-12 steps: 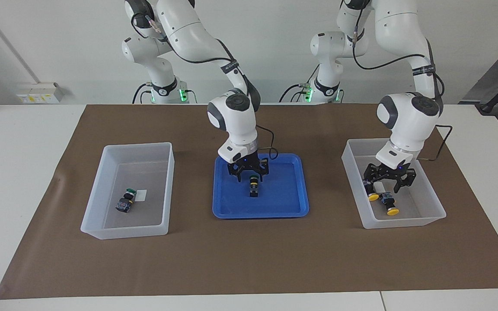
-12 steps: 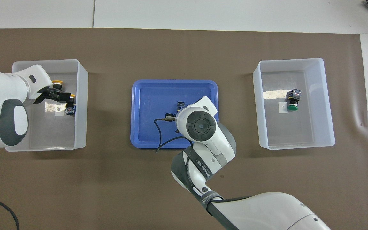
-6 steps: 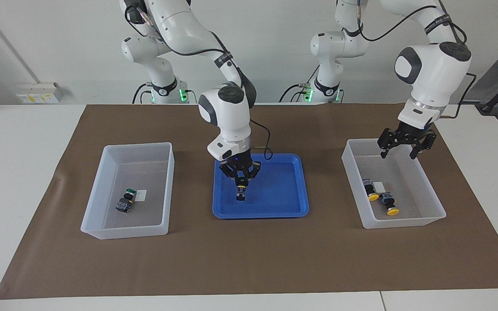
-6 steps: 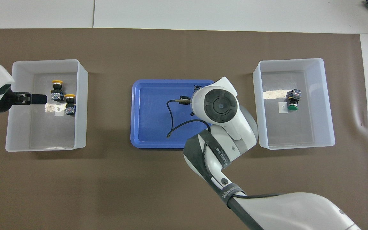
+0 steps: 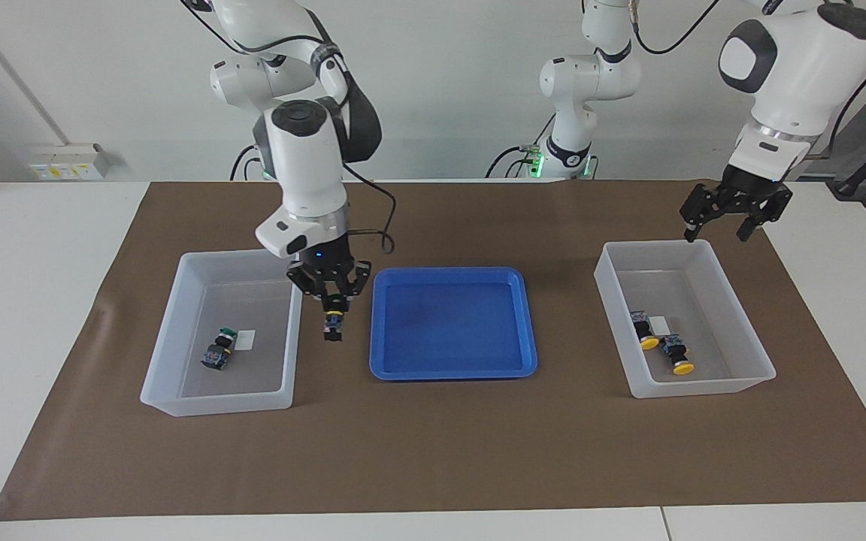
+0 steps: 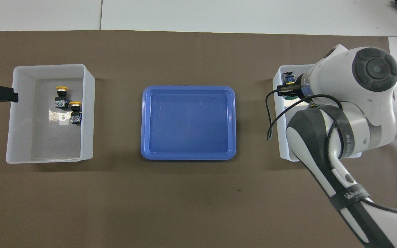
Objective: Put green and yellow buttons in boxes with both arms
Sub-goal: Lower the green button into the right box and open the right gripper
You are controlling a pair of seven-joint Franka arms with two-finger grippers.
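Your left gripper [image 5: 713, 234] hangs high at the outer side of the tub at the left arm's end [image 5: 655, 244]. Its jaws are spread wide with nothing in them, so that arm is just waiting.

Now your right gripper [image 5: 333, 300]: jaws pinched tight on the held button [image 5: 333, 324], gripping it up by the collar, black body dangling straight down. It's over the rim of the tub at the right arm's end [image 5: 241, 254], on the side by the blue tray [image 5: 448, 373].

The tray itself holds no button. In the right arm's tub, one green button [image 5: 219, 349] lies on its side by the label. In the other tub, the nearer yellow button [image 5: 640, 328] and the farther yellow button [image 5: 677, 357] lie close together.

A word on handling. By the look of it this switch is light, hard plastic and won't squash. The round cap looks slick, so the collar under it is the sensible hold. I'd expect it to bounce or roll if you drop it from height, so carry it well inside the walls and go low before you let go
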